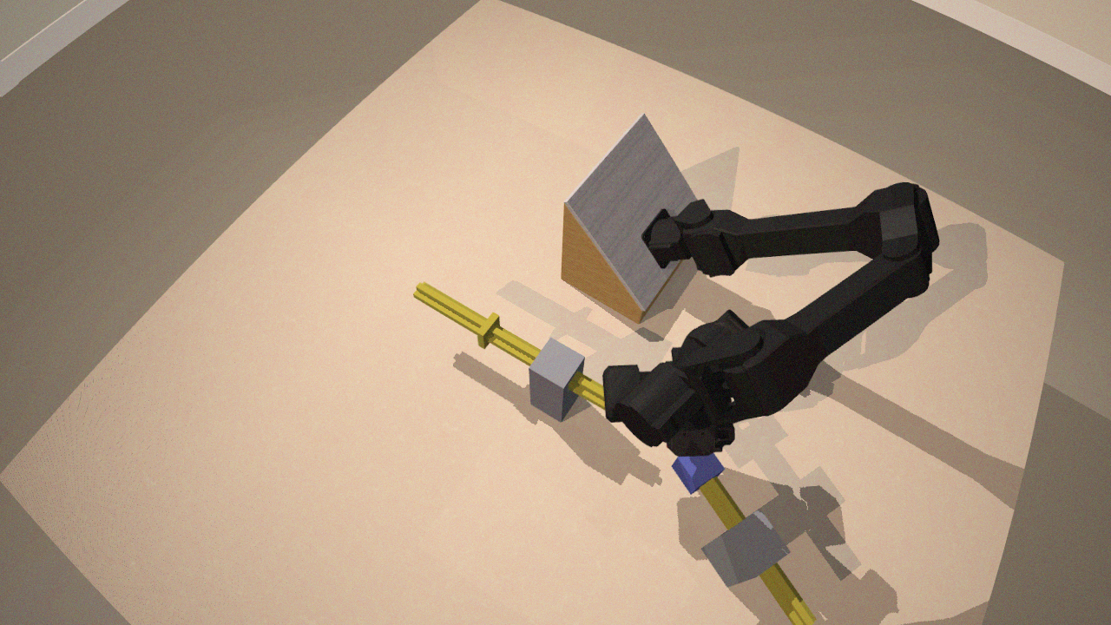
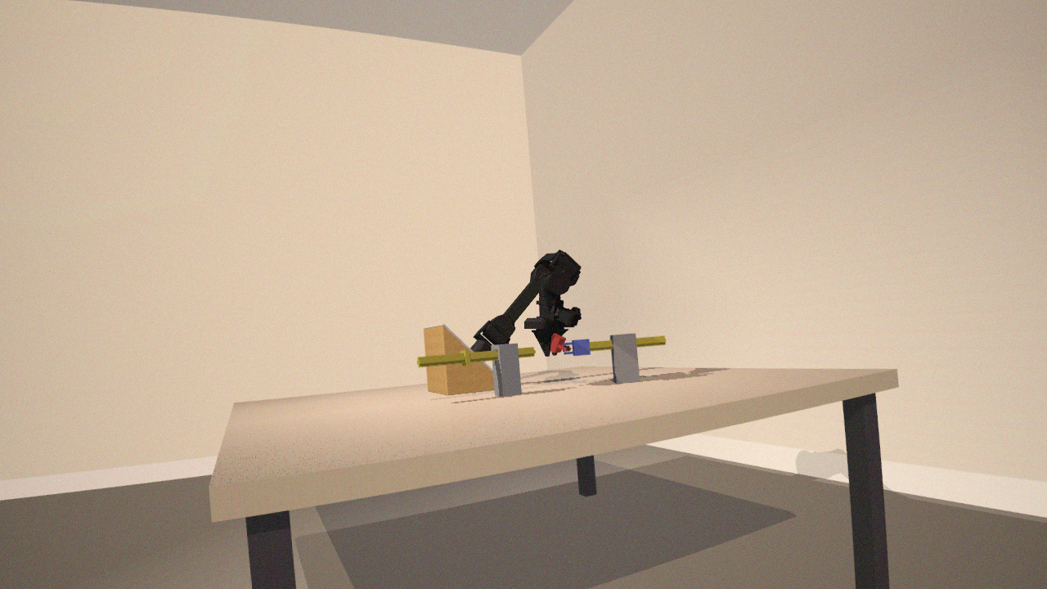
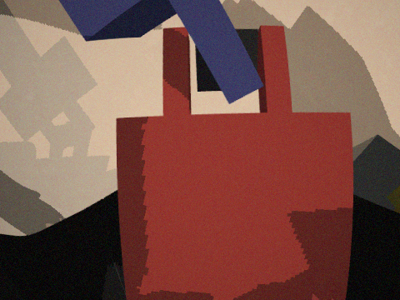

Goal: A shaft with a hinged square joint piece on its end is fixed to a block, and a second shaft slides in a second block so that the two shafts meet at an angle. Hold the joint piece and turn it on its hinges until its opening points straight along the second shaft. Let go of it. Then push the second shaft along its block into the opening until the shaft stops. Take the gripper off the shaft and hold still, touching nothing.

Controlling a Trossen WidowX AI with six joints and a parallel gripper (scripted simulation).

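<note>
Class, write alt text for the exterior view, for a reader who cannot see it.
A black robot arm's gripper is shut on a red square joint piece, beside a blue block-shaped piece on a yellow shaft through a grey block. Left, a second yellow shaft passes through another grey block.

Light: warm, moderately bright
Shadows: hard-edged, overlapping on the pale wooden table
Red joint piece: partly shaded
Grain: fine speckle
</note>
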